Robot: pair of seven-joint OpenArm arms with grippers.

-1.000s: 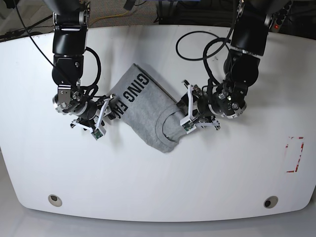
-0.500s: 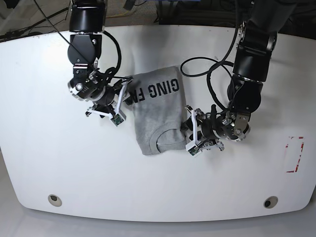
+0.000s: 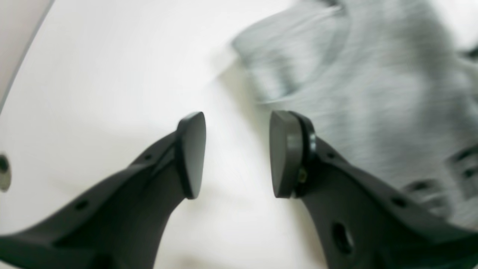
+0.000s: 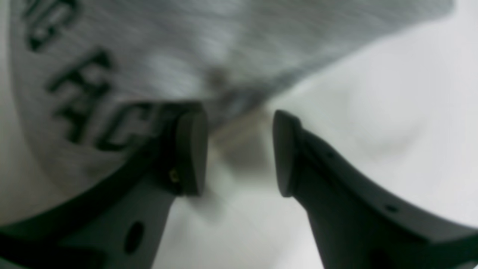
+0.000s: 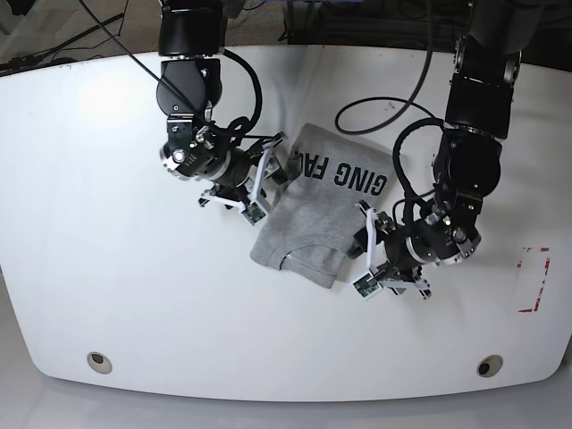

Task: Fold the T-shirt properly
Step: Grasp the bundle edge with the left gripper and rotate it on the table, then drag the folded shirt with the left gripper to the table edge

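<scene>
Grey T-shirt (image 5: 323,210) lies folded between both low arms, jaws apart.

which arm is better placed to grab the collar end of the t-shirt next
Left, probably. The left gripper sits open beside the T-shirt at its collar end, nearest the table's front edge. The right gripper is open at the lettered end.

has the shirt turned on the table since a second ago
Yes. In the base view the shirt has rotated clockwise and slid toward the red marking.
</scene>
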